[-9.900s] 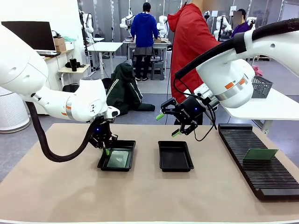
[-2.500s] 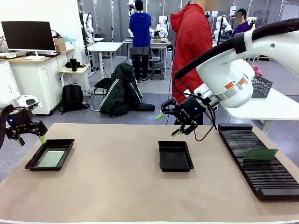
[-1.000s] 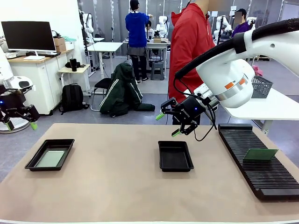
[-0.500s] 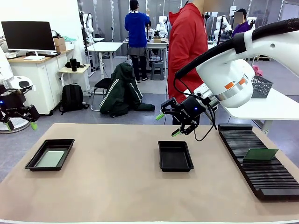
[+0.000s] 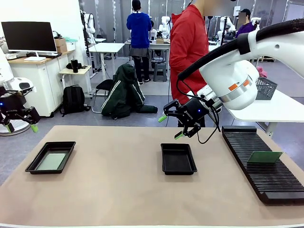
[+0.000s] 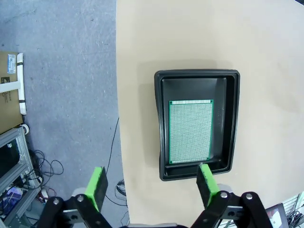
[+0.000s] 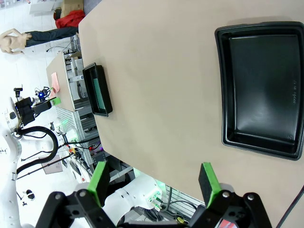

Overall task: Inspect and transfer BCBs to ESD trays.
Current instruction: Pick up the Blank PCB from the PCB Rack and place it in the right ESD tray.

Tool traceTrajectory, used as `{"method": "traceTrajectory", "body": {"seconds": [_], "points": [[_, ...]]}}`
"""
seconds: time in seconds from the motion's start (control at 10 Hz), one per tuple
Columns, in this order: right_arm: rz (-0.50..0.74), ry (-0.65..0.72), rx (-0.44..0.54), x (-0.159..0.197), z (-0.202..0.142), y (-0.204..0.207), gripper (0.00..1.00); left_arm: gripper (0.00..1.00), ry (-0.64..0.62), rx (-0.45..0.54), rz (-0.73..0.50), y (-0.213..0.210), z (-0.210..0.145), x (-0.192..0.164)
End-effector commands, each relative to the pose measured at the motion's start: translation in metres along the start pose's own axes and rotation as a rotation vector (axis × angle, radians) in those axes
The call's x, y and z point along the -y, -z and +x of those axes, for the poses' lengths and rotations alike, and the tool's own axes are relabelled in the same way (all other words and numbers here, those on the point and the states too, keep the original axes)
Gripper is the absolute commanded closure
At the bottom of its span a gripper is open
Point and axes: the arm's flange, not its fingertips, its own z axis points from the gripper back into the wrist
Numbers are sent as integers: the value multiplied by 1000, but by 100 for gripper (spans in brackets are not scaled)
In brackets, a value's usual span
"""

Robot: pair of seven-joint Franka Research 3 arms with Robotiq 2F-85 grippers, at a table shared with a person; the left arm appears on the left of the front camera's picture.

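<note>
Since both of my grippers are empty, here's status, left to right.

Left gripper (image 5: 22, 127): jaws wide, nothing held. It hangs off the table's (image 5: 118, 194) left edge, up and out from the left tray (image 5: 36, 159), well apart from it. That tray sits by the left edge, nearer the far corner than the near one. One BCB (image 5: 51, 161) lies flat on its floor. Wrist view shows it square to the walls, closer to one long wall, not riding up the rim. I'd call that one done.

Centre tray (image 5: 177, 146): mid-table, toward the far edge, floor bare.

Right gripper (image 5: 171, 127): jaws wide, nothing in them, hovering above that tray's far rim, clear of it. A person (image 5: 190, 57) in red stands past the far edge.

Rack (image 5: 247, 166) runs along the right edge. A second BCB (image 5: 264, 157) stands on its long edge in the slots, about mid-rack, toward the outer side. Can't tell how much it leans.

My read: roughly half done, and the step in hand is fetching board two. Next move is the right arm's:
- swing right to the rack
- roll the wrist so the jaws straddle the board's thin top edge
- close and lift straight out of the slot so it doesn't rake the ribs
- hold it up for inspection
- lay it flat in the centre tray

Left arm has no job here.
</note>
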Motion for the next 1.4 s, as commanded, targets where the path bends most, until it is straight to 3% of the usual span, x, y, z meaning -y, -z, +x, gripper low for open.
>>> {"method": "traceTrajectory", "body": {"seconds": [0.0, 0.4, 0.8, 1.3], "points": [[-11, 9, 1, -3, 2, 1, 0, 0, 6, 4, -8, 0, -1, -1], [0, 0, 0, 0, 0, 0, 0, 0, 6, 4, -8, 0, -1, -1], [-192, -119, 20, -17, -15, -68, 0, 0, 6, 4, -8, 0, -1, -1], [-440, -343, 5, -6, -19, -188, 0, 0, 6, 4, -8, 0, -1, -1]]}}
